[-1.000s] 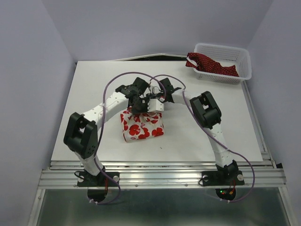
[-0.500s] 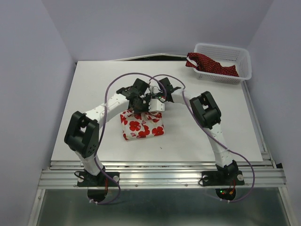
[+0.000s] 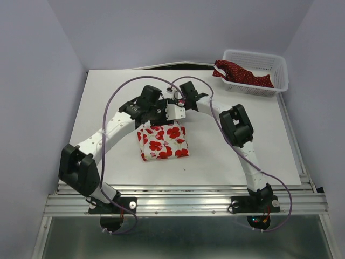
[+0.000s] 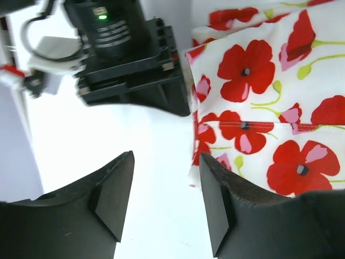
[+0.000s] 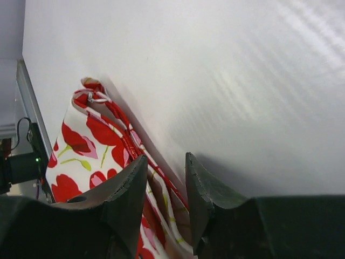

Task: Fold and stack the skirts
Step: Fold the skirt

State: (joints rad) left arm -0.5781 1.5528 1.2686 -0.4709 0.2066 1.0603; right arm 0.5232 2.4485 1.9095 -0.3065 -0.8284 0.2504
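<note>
two steps meet at this point. on the left, the left tool (image 4: 164, 199) hangs just beside the white poppy skirt (image 3: 163, 142), jaws well apart with nothing between them. that skirt lies near the middle of the surface (image 3: 108, 97) as a neat squarish packet, seam and layered edges showing, so its folding looks done. the right tool (image 5: 161, 194) sits at its far edge, jaws partly parted about the fold; whether it grips cannot be told. far right, the dark red dotted skirt (image 3: 242, 75) slumps crumpled over the basket (image 3: 272, 65) rim; both tools likely go back to the white poppy skirt next.
</note>
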